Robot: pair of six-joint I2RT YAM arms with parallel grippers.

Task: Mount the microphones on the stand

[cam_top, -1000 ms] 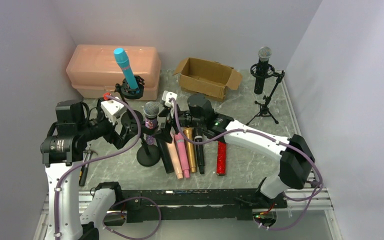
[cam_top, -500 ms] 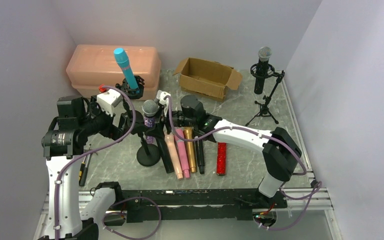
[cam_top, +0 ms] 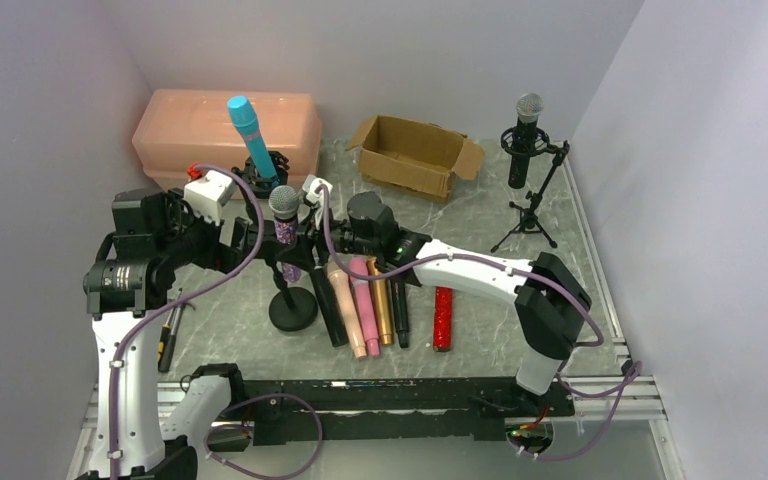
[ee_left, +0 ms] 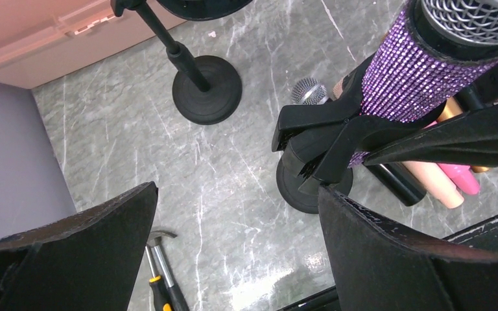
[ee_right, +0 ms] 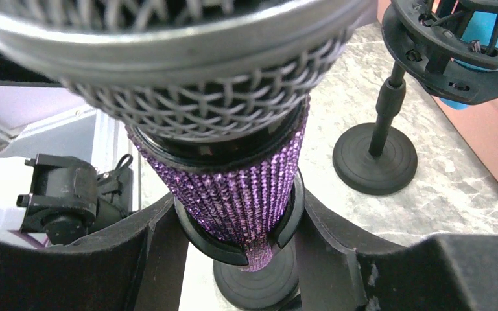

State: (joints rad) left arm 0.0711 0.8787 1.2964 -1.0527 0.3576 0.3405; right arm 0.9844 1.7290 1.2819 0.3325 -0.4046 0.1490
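Nearest the arm bases, microphones lie side by side on the grey marbled table (cam_top: 510, 285): a black microphone (cam_top: 328, 305), a peach microphone (cam_top: 348, 312), a pink microphone (cam_top: 366, 308), a gold microphone (cam_top: 381, 305) and a slim black microphone (cam_top: 400, 315). A red glitter microphone (cam_top: 443, 318) lies a little apart on their right. Off to the left lies a hand tool (ee_left: 162, 293) with a yellow-and-black handle.

Just left of that row is a round-based stand (cam_top: 292, 308). The purple glitter microphone (cam_top: 285, 215) sits upright in its clip (ee_right: 191, 236), silver mesh head on top.

The right gripper (ee_right: 237, 207) reaches in from the right, jaws partly closed. One finger stands on each side of the clip ring and the purple body, right up against them. I cannot tell whether they actually squeeze.

The left gripper (ee_left: 237, 194) hangs just left of the stand, spread wide with nothing between its fingers, pointing toward the purple microphone.

Further back, a teal microphone (cam_top: 248, 130) leans in the cradle of a second stand (cam_top: 263, 182), in front of a pink plastic storage box (cam_top: 180, 130). An open cardboard box (cam_top: 415, 150) sits beside it. In the far right corner, a black microphone with a silver head (cam_top: 527, 135) is mounted on a tripod stand (cam_top: 532, 215).
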